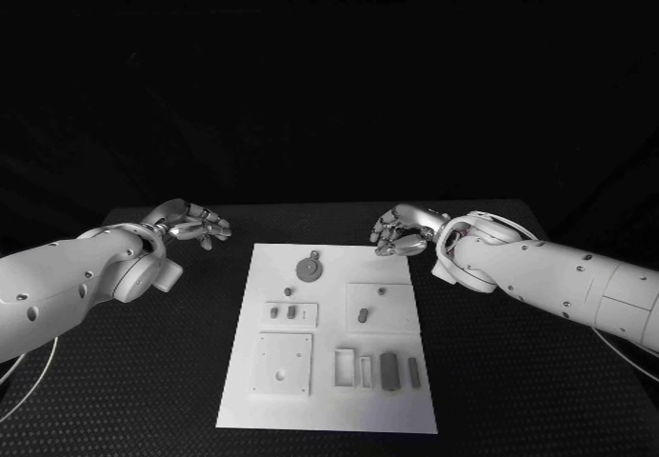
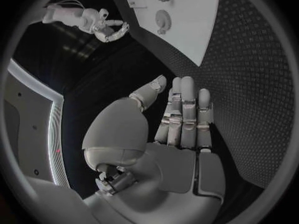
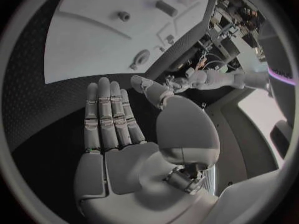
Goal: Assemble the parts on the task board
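Note:
The white task board (image 1: 329,409) lies lengthwise in the middle of the black table. On its far end lies a round grey part with a tab (image 1: 311,269). Small grey parts (image 1: 291,310) stand in an oblong block on its left side, and one oblong part (image 1: 363,314) sits in a block to the right. Two dark oblong parts (image 1: 390,370) lie near the front right. My left hand (image 1: 192,224) hovers off the board's far left corner, fingers extended, holding nothing (image 2: 181,119). My right hand (image 1: 403,231) hangs over the far right corner, also bare (image 3: 115,114).
A square plate with small holes (image 1: 280,363) sits at the board's front left, beside two empty pale slots (image 1: 345,366). Black textured table (image 1: 165,381) flanks the board on both sides. The round part (image 2: 163,20) (image 3: 141,58) appears in both wrist views.

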`<state>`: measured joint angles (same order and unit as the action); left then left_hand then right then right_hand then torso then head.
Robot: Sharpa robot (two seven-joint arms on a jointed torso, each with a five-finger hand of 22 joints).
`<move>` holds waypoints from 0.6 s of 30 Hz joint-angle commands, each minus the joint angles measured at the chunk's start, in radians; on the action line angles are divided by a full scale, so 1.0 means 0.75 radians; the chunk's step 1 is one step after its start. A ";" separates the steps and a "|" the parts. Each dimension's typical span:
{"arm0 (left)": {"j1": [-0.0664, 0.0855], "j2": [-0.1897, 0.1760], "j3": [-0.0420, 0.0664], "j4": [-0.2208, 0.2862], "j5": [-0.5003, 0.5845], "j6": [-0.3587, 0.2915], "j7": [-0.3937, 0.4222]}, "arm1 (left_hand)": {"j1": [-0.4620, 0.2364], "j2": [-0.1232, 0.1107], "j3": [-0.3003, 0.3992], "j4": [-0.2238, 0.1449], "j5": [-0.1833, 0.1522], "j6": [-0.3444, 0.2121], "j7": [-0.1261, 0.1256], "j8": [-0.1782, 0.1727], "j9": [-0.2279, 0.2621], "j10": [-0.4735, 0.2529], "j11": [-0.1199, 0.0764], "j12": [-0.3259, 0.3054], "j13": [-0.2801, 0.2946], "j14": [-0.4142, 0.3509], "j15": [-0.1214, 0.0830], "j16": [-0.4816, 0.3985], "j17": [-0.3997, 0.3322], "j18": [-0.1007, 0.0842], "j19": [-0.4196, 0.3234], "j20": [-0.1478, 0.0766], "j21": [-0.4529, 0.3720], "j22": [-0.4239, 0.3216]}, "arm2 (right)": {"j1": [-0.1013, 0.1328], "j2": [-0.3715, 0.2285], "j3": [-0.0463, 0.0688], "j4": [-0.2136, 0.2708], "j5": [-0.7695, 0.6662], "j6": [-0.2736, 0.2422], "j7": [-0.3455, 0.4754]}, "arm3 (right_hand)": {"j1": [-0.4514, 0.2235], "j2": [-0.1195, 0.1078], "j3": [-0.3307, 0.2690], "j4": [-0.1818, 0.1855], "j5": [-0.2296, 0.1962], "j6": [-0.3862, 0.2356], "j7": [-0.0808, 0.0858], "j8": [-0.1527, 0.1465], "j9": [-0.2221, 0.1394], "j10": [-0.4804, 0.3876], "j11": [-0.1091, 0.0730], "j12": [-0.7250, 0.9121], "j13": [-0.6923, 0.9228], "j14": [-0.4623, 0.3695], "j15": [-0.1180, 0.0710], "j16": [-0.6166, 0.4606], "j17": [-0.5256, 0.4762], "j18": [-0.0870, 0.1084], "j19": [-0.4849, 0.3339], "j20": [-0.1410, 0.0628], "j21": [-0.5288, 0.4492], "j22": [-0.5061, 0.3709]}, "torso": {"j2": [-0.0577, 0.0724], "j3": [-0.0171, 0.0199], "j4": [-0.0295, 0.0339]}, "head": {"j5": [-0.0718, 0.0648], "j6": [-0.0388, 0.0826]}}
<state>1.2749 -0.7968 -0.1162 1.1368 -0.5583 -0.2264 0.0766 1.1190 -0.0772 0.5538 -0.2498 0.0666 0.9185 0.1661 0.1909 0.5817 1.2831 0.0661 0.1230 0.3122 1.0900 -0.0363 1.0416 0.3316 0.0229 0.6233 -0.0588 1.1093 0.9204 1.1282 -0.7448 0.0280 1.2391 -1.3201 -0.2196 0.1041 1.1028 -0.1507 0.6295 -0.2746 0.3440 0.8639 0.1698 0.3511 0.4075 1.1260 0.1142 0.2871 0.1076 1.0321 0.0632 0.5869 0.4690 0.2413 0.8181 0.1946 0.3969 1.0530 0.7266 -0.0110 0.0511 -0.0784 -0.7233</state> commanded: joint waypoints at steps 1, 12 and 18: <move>0.004 -0.025 0.000 0.054 0.238 -0.017 0.052 | -0.012 -0.002 -0.009 -0.001 -0.009 -0.003 -0.004 0.006 -0.001 -0.011 0.001 0.006 0.002 0.002 -0.002 -0.008 -0.002 0.005 -0.001 -0.095 -0.009 -0.002 | -0.002 -0.022 -0.016 0.039 -0.356 0.002 -0.116 | 0.000 -0.015 0.012 0.004 -0.013 0.011 0.000 -0.002 0.000 0.008 -0.002 -0.008 0.002 0.012 -0.003 0.001 0.006 0.027 0.013 -0.002 0.007 0.000 | 0.001 0.0001 -0.0006 | -0.007 -0.008; 0.004 -0.054 -0.001 0.147 0.434 -0.046 0.083 | -0.026 -0.010 -0.019 0.002 -0.013 -0.005 -0.004 0.011 -0.002 -0.044 0.010 0.012 0.007 -0.003 0.006 -0.029 -0.004 0.001 -0.002 -0.094 -0.015 -0.011 | -0.018 -0.080 -0.071 0.140 -0.526 0.091 -0.167 | -0.050 -0.103 -0.040 0.049 -0.147 -0.011 -0.030 -0.015 0.001 0.022 -0.012 -0.074 0.010 0.281 -0.089 0.093 0.126 0.027 0.278 -0.116 0.154 0.067 | 0.000 -0.0062 0.0019 | -0.016 -0.016; 0.004 -0.059 -0.002 0.174 0.430 -0.040 0.083 | -0.027 -0.009 -0.020 0.003 -0.012 -0.005 -0.004 0.012 -0.002 -0.047 0.011 0.014 0.008 -0.004 0.006 -0.031 -0.004 0.001 -0.001 -0.094 -0.015 -0.012 | -0.031 -0.096 -0.073 0.177 -0.555 0.081 -0.175 | -0.043 -0.111 -0.060 0.058 -0.191 0.010 -0.029 -0.009 0.003 0.057 -0.030 -0.094 0.021 0.361 -0.109 0.194 0.202 0.027 0.375 -0.170 0.238 0.123 | 0.000 -0.0018 0.0005 | -0.016 -0.018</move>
<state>1.2765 -0.8404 -0.1182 1.2625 -0.2716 -0.2507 0.1171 1.1098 -0.0864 0.5458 -0.2476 0.0610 0.9182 0.1659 0.1946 0.5816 1.2542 0.0734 0.1277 0.3174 1.0900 -0.0359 1.0222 0.3298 0.0230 0.6234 -0.0588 1.1034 0.9120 1.1068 -0.8161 -0.0269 1.3657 -1.6749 -0.1787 -0.0055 1.0684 -0.2286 0.5903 -0.2300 0.2040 0.8663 0.1494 0.3406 0.4091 1.1638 0.0914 0.2204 0.1231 1.2982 -0.0199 0.7285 0.6180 0.2481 1.0934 0.0692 0.5707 1.1403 0.7266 -0.0137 0.0521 -0.0908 -0.7368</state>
